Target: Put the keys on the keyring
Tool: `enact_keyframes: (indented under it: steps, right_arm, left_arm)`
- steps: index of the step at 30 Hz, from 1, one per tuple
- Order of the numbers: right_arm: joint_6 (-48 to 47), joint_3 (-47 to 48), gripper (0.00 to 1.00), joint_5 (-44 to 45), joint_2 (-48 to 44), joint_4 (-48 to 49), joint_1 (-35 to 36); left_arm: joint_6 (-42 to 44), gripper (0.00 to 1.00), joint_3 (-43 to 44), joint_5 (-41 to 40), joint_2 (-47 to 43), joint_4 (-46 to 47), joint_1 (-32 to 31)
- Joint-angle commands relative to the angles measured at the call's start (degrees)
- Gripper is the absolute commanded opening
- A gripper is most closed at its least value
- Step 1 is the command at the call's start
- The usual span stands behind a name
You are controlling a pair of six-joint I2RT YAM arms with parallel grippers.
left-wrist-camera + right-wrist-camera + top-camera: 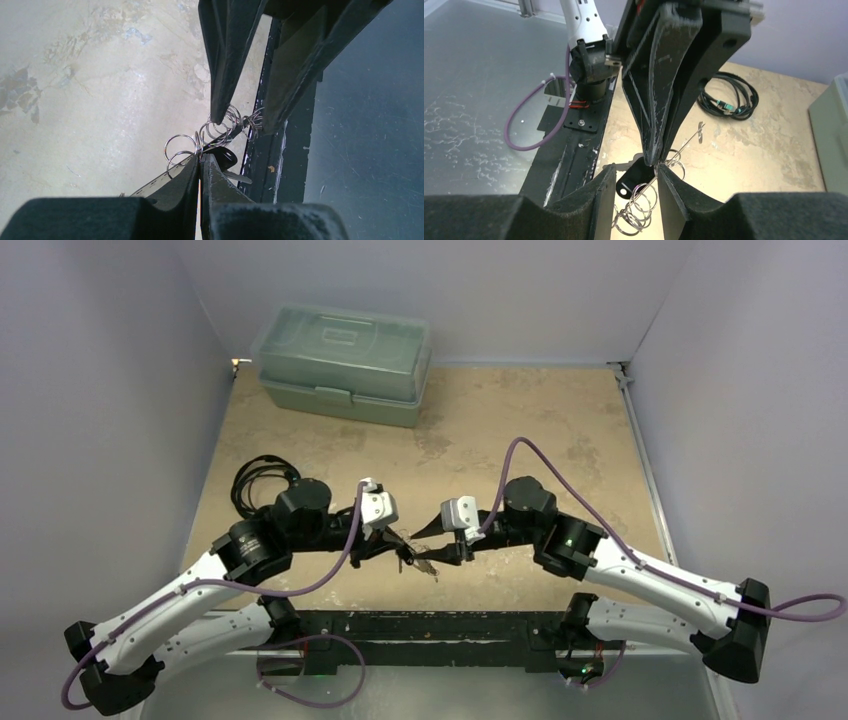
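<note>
Top external: arms [180, 595] are bent inward; left pincer [201, 162] is clenched on the keyring [638, 207], right pincer [636, 175] is spread around it; open desk [560, 430] is left beyond them, its near edge close in front of them.

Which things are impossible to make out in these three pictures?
- Number of keys: the right wrist view shows only one dark key head; the left tool hides what is beside it.
- Full loop of the keyring: cut off between the right tool and the bottom edge.
- Top view: keys and keyring too small, under both tools.
- Whether any key is threaded: unclear everywhere.
</note>
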Motion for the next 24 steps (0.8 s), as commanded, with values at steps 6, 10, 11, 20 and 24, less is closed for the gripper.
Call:
enact_keyframes:
  steps: [6, 10, 11, 20, 24]
  right_arm:
    - [-0.3, 2.1, 0.38, -0.6, 0.0, 2.2, 0.1]
    - [-1.3, 3.6, 0.36, -0.8, 2.8, -0.2, 0.1]
    - [-1.4, 3.8, 0.36, -0.8, 3.0, -0.5, 0.1]
    - [-1.1, 3.5, 0.36, -1.0, 4.1, 0.1, 0.1]
    - [-1.3, 4.0, 0.34, -1.2, 4.9, -0.7, 0.1]
  left_arm:
    - [0.2, 0.00, 3.2, 2.6, 2.4, 0.3, -1.1]
    - [0.0, 0.00, 3.1, 3.8, 3.4, 0.4, -1.3]
    - [-0.1, 0.00, 3.0, 3.9, 3.4, 0.4, -1.4]
    - [0.0, 0.00, 2.1, 4.4, 2.2, 1.2, -1.8]
    - [-0.1, 0.00, 1.5, 4.6, 1.5, 1.6, -1.8]
